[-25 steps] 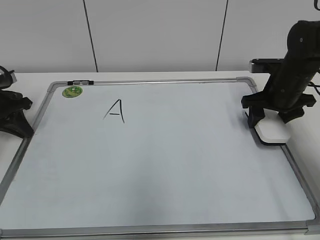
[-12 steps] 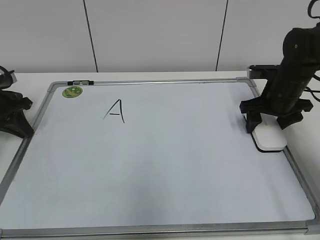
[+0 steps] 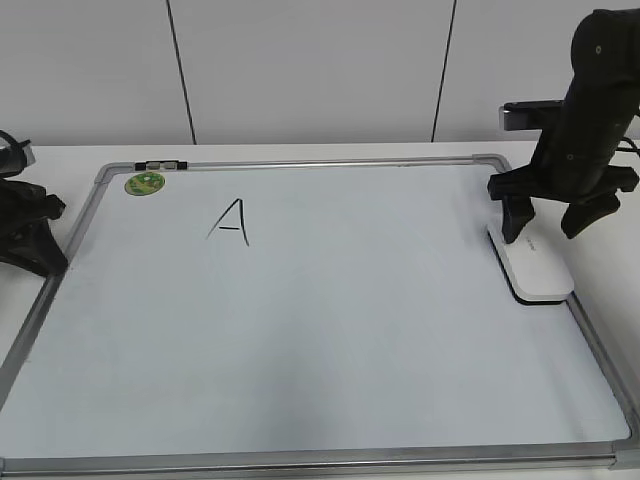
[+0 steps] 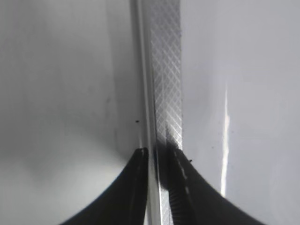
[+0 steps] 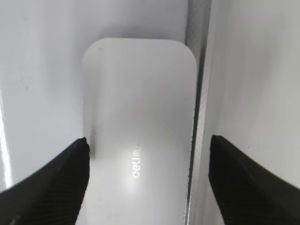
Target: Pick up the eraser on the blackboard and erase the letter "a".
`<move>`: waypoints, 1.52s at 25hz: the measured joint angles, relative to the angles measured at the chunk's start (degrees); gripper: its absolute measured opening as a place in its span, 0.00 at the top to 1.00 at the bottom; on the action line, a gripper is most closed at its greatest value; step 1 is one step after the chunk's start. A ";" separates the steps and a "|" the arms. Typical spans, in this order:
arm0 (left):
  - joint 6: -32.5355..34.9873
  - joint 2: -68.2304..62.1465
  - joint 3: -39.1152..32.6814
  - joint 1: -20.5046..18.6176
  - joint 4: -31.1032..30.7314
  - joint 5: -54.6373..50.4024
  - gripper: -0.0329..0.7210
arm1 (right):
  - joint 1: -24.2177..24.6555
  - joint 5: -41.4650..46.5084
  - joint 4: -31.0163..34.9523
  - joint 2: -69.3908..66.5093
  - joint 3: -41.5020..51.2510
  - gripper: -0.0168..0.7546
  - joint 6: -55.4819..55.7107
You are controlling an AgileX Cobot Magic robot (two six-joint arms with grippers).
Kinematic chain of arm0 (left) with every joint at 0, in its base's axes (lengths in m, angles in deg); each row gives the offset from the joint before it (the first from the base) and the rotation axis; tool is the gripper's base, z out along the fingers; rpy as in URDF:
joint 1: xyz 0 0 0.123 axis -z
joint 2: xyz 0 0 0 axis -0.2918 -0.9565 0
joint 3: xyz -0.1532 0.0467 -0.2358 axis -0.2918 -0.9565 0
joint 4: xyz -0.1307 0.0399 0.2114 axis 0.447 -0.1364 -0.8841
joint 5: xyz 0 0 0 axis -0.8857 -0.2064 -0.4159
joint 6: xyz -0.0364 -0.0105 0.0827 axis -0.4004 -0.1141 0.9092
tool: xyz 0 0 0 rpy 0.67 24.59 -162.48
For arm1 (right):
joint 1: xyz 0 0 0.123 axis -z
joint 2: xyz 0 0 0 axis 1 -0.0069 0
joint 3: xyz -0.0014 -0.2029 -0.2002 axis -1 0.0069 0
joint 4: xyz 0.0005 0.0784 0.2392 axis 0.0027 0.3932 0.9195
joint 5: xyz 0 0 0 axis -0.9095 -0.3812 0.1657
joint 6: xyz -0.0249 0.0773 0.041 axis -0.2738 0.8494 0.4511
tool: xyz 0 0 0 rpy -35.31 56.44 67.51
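The white eraser (image 3: 535, 268) lies flat on the blackboard (image 3: 300, 330) against its right frame. In the right wrist view the eraser (image 5: 138, 126) shows its grey print. My right gripper (image 3: 545, 232) is open just above the eraser's far end, with one finger on each side of it and not touching it (image 5: 149, 159). My left gripper (image 3: 35, 255) is shut and empty over the board's left frame rail (image 4: 157, 157). No small lowercase "a" shows on the board. Only a tall uppercase "A" (image 3: 231, 221) is written at the upper left.
A round green sticker (image 3: 144, 183) sits in the board's top left corner. A small black-and-white marker (image 3: 161, 164) lies on the top frame. The silver frame rail (image 4: 166, 70) runs under my left gripper. A white wall stands behind the table.
My right gripper has let go of the eraser at the board's right edge, opened wider and risen a little above it. The left arm has not moved.
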 joint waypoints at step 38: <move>-11.91 35.92 -3.27 6.79 -10.22 -15.64 0.46 | -0.11 12.42 3.15 26.82 0.64 0.22 -3.26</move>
